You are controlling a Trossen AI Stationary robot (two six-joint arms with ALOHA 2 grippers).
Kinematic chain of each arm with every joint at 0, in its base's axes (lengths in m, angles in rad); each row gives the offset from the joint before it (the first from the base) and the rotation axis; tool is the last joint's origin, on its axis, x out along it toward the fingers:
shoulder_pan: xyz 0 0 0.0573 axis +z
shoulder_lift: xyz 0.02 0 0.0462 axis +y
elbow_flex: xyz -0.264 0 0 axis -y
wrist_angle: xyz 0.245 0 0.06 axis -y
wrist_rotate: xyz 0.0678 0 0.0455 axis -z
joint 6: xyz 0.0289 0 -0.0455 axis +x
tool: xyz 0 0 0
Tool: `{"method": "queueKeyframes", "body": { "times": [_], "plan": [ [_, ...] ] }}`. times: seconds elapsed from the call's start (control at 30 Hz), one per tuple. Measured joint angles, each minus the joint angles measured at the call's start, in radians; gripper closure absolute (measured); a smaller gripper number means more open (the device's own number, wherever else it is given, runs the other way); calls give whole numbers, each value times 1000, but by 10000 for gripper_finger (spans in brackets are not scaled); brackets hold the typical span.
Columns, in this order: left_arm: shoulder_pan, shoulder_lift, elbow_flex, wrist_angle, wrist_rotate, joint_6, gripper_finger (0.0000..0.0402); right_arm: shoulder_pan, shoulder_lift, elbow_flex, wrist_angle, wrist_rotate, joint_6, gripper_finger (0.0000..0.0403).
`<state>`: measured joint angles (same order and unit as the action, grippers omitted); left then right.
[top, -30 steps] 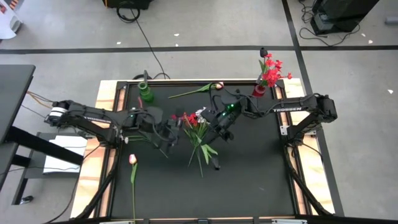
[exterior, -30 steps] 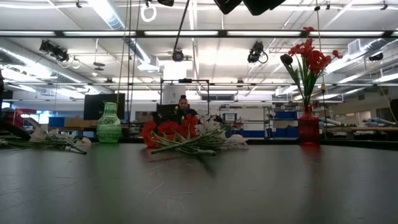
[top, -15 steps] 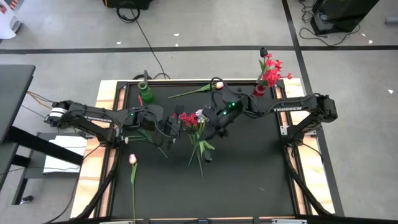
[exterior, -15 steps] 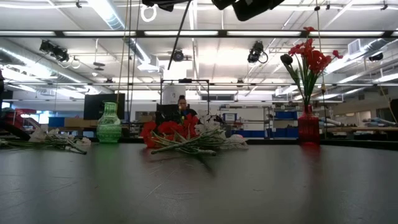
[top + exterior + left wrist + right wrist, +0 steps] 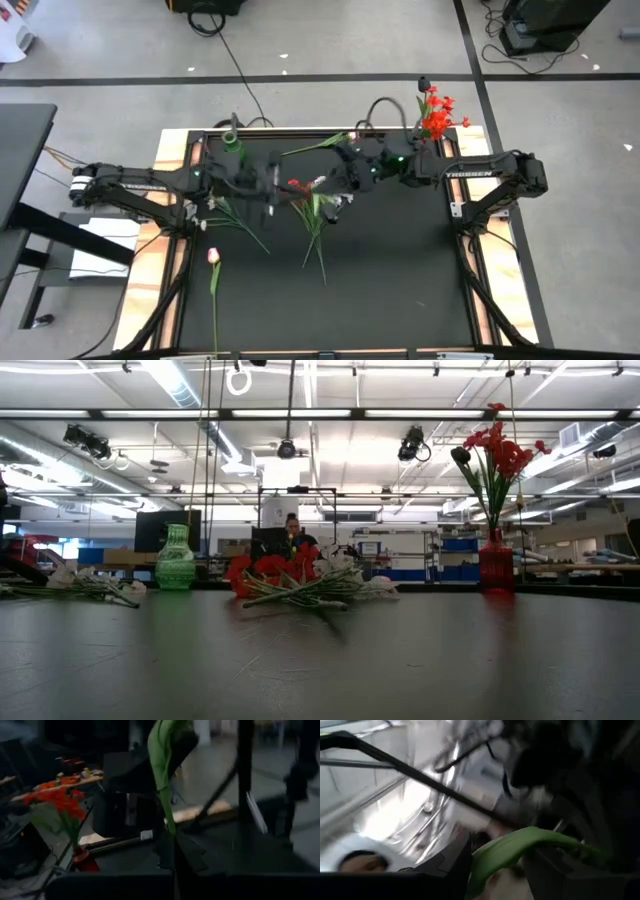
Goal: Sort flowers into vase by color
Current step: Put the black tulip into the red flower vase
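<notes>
I count two vases, green upper left and red upper right, one flower pile at centre, while I cannot tell either gripper's finger state.

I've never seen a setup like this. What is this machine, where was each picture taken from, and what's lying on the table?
This is a robot with two dark arms mounted at a black table. One picture looks straight down from above and another looks level across the tabletop. The last two come from a camera on each arm's wrist and are blurry.

The left gripper and the right gripper hang close together over a loose pile of flowers in the middle of the table. A green leaf shows close up in each wrist view, but I cannot tell whether either gripper holds a stem.

A green vase stands empty at the far edge, and a red vase holds red flowers. White flowers and a pink bud lie on the left.
</notes>
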<state>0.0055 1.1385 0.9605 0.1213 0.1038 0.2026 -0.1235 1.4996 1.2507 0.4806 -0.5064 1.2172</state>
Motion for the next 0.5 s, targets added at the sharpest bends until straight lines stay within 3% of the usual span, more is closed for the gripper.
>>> {"method": "queueKeyframes", "body": {
  "times": [0.1,0.23,0.33,0.5],
  "plan": [
    [76,-40,-1,55,78,-114,401,-1,-27,1,38,108,-225,226],
    [133,-90,-1,39,169,-154,401,-3,-58,1,87,241,-477,227],
    [139,-101,-5,-12,192,-129,401,-18,-97,11,137,305,-483,227],
    [142,-107,-5,-53,174,-130,401,-30,-100,4,197,232,-448,221]
  ]
}}
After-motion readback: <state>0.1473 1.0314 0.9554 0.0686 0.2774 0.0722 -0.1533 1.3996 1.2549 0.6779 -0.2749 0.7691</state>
